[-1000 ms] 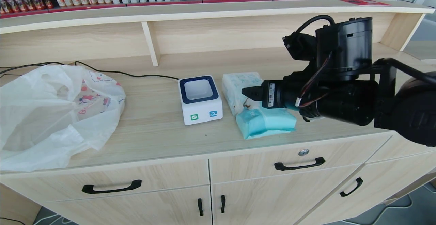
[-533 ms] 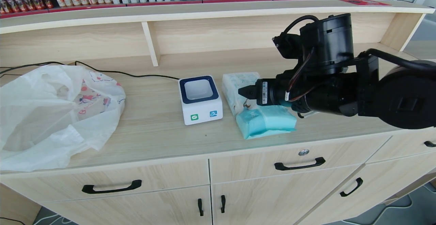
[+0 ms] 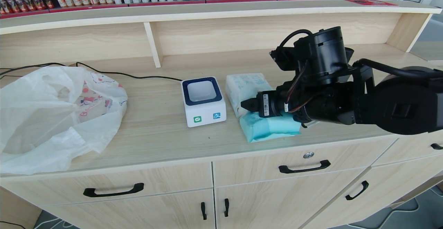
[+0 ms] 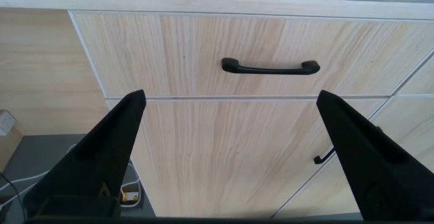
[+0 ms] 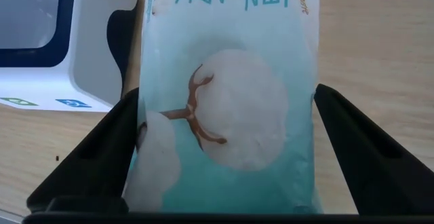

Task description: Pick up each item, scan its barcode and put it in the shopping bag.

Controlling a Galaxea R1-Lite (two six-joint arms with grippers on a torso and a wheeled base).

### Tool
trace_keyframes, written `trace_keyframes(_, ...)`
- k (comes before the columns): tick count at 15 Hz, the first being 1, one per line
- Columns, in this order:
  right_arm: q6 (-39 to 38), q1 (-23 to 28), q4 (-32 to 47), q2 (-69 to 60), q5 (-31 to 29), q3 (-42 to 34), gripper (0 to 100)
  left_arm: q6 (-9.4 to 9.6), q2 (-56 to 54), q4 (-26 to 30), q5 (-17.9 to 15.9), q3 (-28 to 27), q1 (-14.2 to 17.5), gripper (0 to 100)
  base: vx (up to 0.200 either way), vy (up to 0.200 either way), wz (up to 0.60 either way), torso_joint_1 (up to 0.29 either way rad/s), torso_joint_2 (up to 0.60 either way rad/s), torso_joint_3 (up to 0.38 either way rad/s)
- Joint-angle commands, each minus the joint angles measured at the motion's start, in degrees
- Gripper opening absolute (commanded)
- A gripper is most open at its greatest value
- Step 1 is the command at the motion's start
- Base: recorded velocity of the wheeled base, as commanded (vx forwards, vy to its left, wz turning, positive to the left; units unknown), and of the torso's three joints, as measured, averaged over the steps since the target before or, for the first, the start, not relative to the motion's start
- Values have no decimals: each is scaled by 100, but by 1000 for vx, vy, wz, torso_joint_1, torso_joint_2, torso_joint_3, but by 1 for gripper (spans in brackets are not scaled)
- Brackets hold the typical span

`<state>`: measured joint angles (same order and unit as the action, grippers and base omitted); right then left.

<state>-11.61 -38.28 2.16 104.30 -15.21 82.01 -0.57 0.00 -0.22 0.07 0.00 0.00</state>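
One tissue pack lies on the counter right of the white barcode scanner [image 3: 203, 100], pale behind and teal in front. My right gripper [image 3: 246, 105] hangs low over it. In the right wrist view it [image 5: 228, 95] is open, its fingers [image 5: 102, 156] straddling the pack with a cotton-flower picture [image 5: 230, 108], the scanner [image 5: 61, 41] beside it. The white shopping bag [image 3: 52, 111] lies slumped at the counter's left end. My left gripper [image 4: 230, 95] is open below the counter, facing a drawer front.
A black cable [image 3: 131, 76] runs along the counter behind the bag to the scanner. A raised shelf with a divider [image 3: 152, 43] backs the counter. Drawer handles [image 4: 270, 66] sit under the counter edge. Bare counter lies between bag and scanner.
My right arm has barely moved, the gripper staying over the tissue pack. The pack, scanner and bag have not moved.
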Motion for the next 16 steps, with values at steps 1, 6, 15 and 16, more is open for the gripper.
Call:
trace_keyframes(1, 0, -4, 4, 46, -8, -18, 100, -4, 0, -4, 1, 0, 0, 100, 0, 0, 0, 0, 0, 0)
trace_keyframes(6, -8, 5, -14, 46, -8, -264, 100, -4, 0, 13, 1, 0, 0, 100, 0, 0, 0, 0, 0, 0)
trace_keyframes(15, -17, -13, -989, -77, -632, -1134, 100, -4, 0, -4, 1, 0, 0, 100, 0, 0, 0, 0, 0, 0)
trace_keyframes(16, -8, -13, -1095, -112, -641, -1257, 100, -4, 0, 13, 1, 0, 0, 100, 0, 0, 0, 0, 0, 0)
